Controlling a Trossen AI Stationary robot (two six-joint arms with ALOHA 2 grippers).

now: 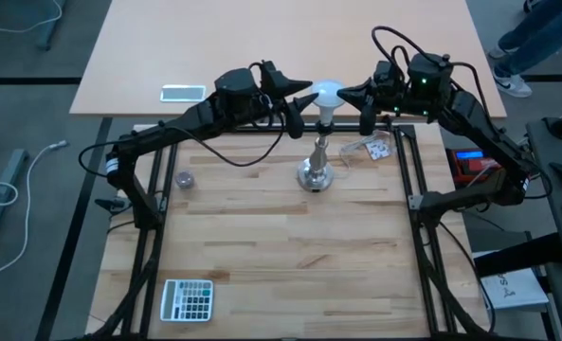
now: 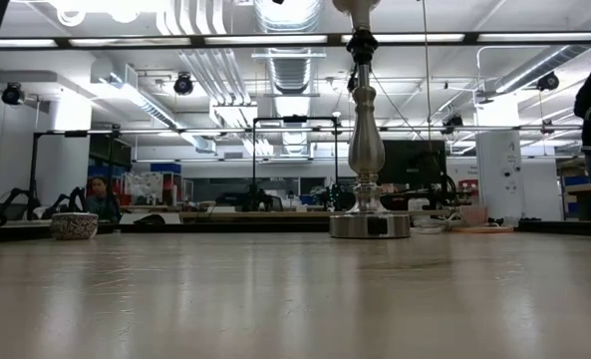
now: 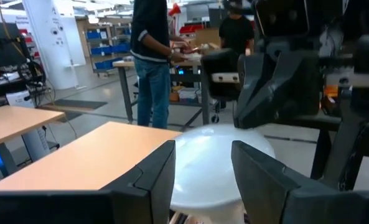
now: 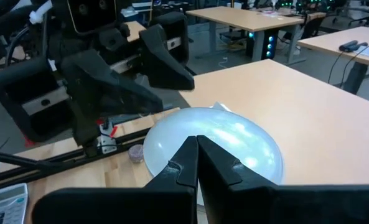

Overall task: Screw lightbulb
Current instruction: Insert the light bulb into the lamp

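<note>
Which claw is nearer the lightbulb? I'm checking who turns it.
Left, narrowly. The left claw is open with the lightbulb just beyond its fingertips; the right claw sits shut just beside the globe's other side.

Beyond the far edge of my wooden bench [image 1: 262, 246] stands a second, paler table [image 1: 262, 47], bare but for a phone [image 1: 183, 93] near its front edge. The floor [image 1: 25, 114] around me is dark grey, with a white cable [image 1: 6, 185] trailing across it off the bench's left edge. Overhead I see long strip lights [image 2: 225, 40] and exposed silver ducting [image 2: 285, 70] under a white ceiling. Desks [image 4: 265, 22] fill the room behind, along with a monitor [image 2: 410, 160] and shelves of blue bins [image 3: 106, 46]. A person in jeans [image 3: 152, 62] stands at a desk.
</note>
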